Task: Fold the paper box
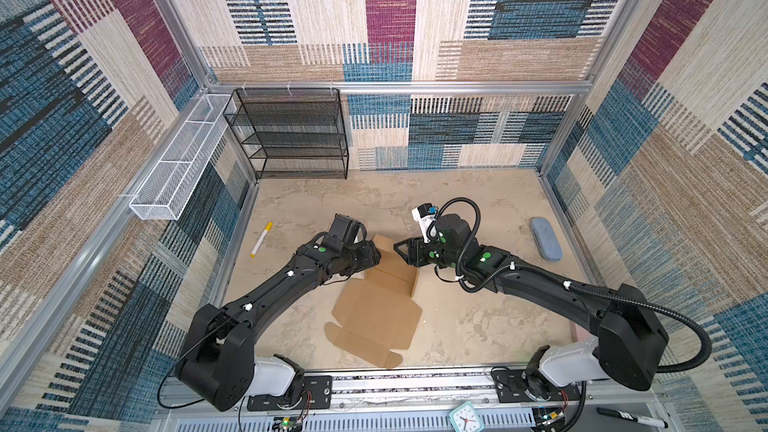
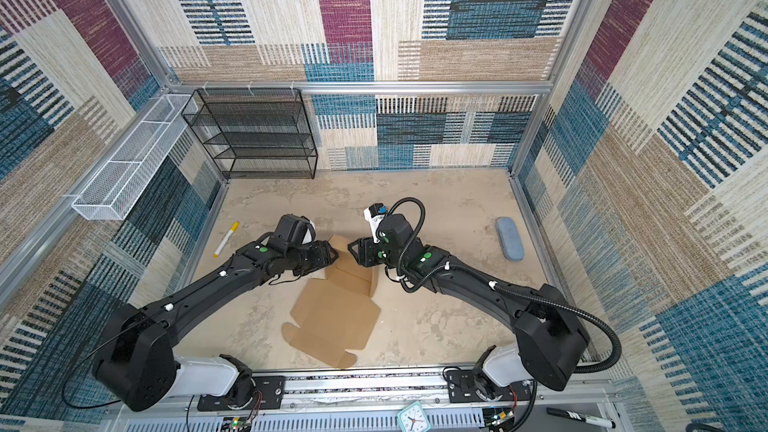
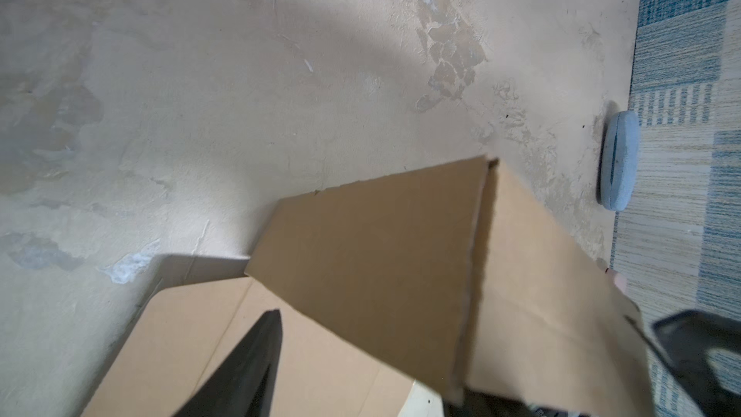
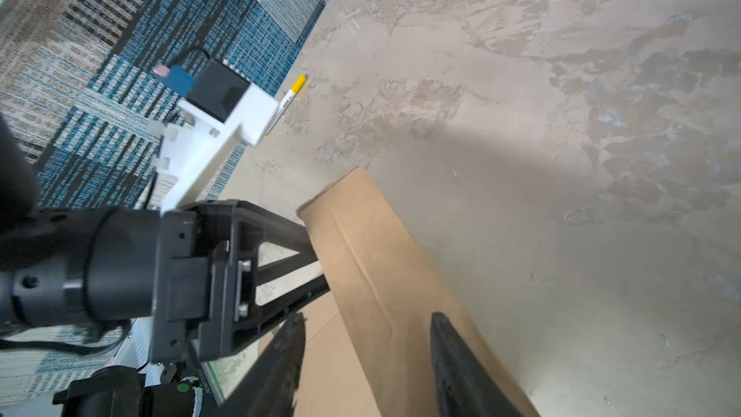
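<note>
Mottled beige tabletop (image 1: 478, 201) filled the cell floor, with a black mesh rack (image 1: 291, 135) standing at the back wall. Well out in front of that rack, toward the arm bases, lay the paper box (image 1: 374, 317): most of the brown sheet flat, the end nearest the rack partly raised into walls. Both claws were at that raised end. The left gripper (image 1: 375, 256) had its jaws apart with a standing panel (image 3: 381, 254) running between them, and the right gripper (image 1: 400, 248) straddled the same cardboard with its jaws apart too; neither looked pinched onto it. That seemed the main hazard: unclamped, the panel could spring back down if either arm eased off, undoing the crease. Nothing pinned the flat part, so a sideways push would probably slide the whole sheet across the smooth surface rather than bend it. The claws stood nearly tip to tip, and closing on one panel could knock them together or crush the corrugation off its score line. A yellow-capped marker (image 1: 261, 238), nearer the rack than the box was, and a blue-grey case (image 1: 545, 238), far out to the rack's side, lay well apart from the work and looked unlikely to interfere.
</note>
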Controlling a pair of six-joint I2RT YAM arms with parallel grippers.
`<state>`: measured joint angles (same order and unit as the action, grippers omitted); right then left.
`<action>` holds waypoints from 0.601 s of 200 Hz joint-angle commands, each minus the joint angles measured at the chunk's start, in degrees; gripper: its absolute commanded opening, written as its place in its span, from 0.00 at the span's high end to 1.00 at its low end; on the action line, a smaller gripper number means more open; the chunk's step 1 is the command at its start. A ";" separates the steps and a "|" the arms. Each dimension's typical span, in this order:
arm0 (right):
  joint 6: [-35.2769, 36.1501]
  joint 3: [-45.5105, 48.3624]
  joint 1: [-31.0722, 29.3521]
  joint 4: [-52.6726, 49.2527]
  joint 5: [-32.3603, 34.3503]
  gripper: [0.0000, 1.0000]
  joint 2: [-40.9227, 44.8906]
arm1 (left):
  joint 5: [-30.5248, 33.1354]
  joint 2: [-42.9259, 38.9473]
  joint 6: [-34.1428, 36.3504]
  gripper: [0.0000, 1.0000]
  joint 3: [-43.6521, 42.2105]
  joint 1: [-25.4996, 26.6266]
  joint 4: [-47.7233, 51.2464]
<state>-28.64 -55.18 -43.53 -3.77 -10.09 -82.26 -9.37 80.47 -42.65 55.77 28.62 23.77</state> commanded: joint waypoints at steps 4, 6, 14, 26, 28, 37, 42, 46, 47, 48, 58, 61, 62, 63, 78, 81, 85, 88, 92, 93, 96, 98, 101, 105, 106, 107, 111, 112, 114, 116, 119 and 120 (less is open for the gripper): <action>-0.03 0.07 0.44 1.99 -0.11 0.47 -1.49 | -0.13 3.16 3.50 0.37 4.59 -0.08 4.64; -0.02 0.07 0.57 1.96 -0.11 0.47 -1.61 | -0.13 3.44 3.71 0.37 5.00 -0.06 5.11; 0.01 -0.02 0.80 1.73 -0.02 0.47 -2.23 | -0.08 4.38 4.42 0.37 6.54 -0.14 6.58; 0.21 -0.11 1.36 1.49 -0.11 0.47 -2.94 | 0.04 5.42 5.64 0.37 8.65 -0.15 8.28; 0.24 -0.04 1.48 1.49 0.00 0.48 -3.07 | 0.16 5.52 5.83 0.37 9.01 -0.21 8.72; 0.13 0.14 1.81 1.27 0.22 0.48 -3.36 | 0.64 5.58 6.62 0.37 10.38 -0.32 10.11; 0.00 0.35 2.09 1.36 0.23 0.48 -3.55 | 0.95 5.42 7.06 0.37 11.04 -0.41 10.63; 0.04 0.62 2.28 1.46 0.28 0.48 -3.60 | 1.16 5.24 7.49 0.37 11.49 -0.54 11.19; -0.03 0.70 2.34 1.47 0.26 0.48 -3.61 | 1.26 5.19 7.54 0.37 11.65 -0.56 11.33; -0.06 0.78 2.37 1.52 0.25 0.48 -3.65 | 1.32 5.12 7.65 0.37 11.78 -0.57 11.45; -0.16 1.25 3.03 1.51 0.58 0.48 -3.91 | 1.98 4.45 8.55 0.37 12.84 -0.89 12.59; -0.18 1.29 3.20 1.37 0.69 0.48 -3.98 | 2.25 4.24 8.86 0.36 13.29 -0.93 12.84; -0.14 1.30 3.24 1.29 0.78 0.48 -3.97 | 2.33 4.16 8.88 0.36 13.34 -0.98 12.99; -0.16 1.34 3.30 1.30 0.77 0.48 -4.01 | 2.42 4.08 8.94 0.36 13.42 -1.00 13.11; -0.01 1.82 4.04 1.17 1.23 0.48 -4.25 | 3.06 2.77 10.09 0.36 15.13 -1.53 15.13; -0.01 1.89 4.14 1.00 1.51 0.48 -4.28 | 3.26 2.55 10.39 0.35 15.50 -1.61 15.55; -0.01 1.99 4.31 0.89 1.93 0.48 -4.31 | 3.57 2.24 10.71 0.35 16.03 -1.76 16.11; 0.07 2.11 4.40 0.95 2.26 0.48 -4.28 | 3.76 2.04 10.93 0.35 16.52 -1.87 16.80; 0.20 2.29 4.54 1.00 2.46 0.48 -4.23 | 3.97 1.71 11.28 0.35 17.17 -2.10 17.61; 0.23 2.32 4.56 1.02 2.49 0.48 -4.27 | 3.94 1.62 11.36 0.35 17.31 -2.13 17.79; 0.33 2.49 4.67 1.04 2.59 0.48 -4.35 | 4.05 1.43 11.55 0.35 17.76 -2.31 18.33; 0.38 2.59 4.74 1.09 2.61 0.48 -4.39 | 4.19 1.27 11.76 0.35 18.07 -2.40 18.70; 0.47 2.69 4.89 1.06 2.62 0.48 -4.53 | 4.40 0.96 12.06 0.35 18.59 -2.57 19.18; 0.54 2.78 5.06 1.07 2.62 0.48 -4.70 | 4.67 0.58 12.40 0.35 19.29 -2.80 20.04; 0.53 2.83 5.09 1.01 2.66 0.48 -4.77 | 4.73 0.49 12.50 0.35 19.47 -2.83 20.19; 0.52 2.81 5.15 0.99 2.59 0.48 -4.85 | 4.81 0.40 12.55 0.35 19.60 -2.85 20.36; 0.60 3.03 5.32 0.96 2.47 0.48 -5.14 | 5.07 0.09 13.02 0.34 20.34 -3.14 21.18; 0.60 3.09 5.35 0.96 2.41 0.48 -5.30 | 5.15 -0.07 13.12 0.34 20.56 -3.23 21.34; 0.65 3.13 5.44 0.96 2.28 0.48 -5.50 | 5.32 -0.25 13.27 0.34 20.88 -3.22 21.74; 0.68 3.21 5.57 0.96 2.16 0.48 -5.71 | 5.50 -0.47 13.47 0.34 21.27 -3.35 22.22; 0.69 3.29 5.68 0.89 1.98 0.48 -5.94 | 5.76 -0.81 13.74 0.34 21.83 -3.55 22.81; 0.69 3.30 5.71 0.92 1.94 0.48 -6.00 | 5.85 -0.96 13.83 0.34 22.01 -3.56 23.03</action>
<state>-28.58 -52.51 -38.50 -2.61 -8.51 -86.89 -6.00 81.58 -32.97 74.35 26.02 40.51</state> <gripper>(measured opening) 0.524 0.653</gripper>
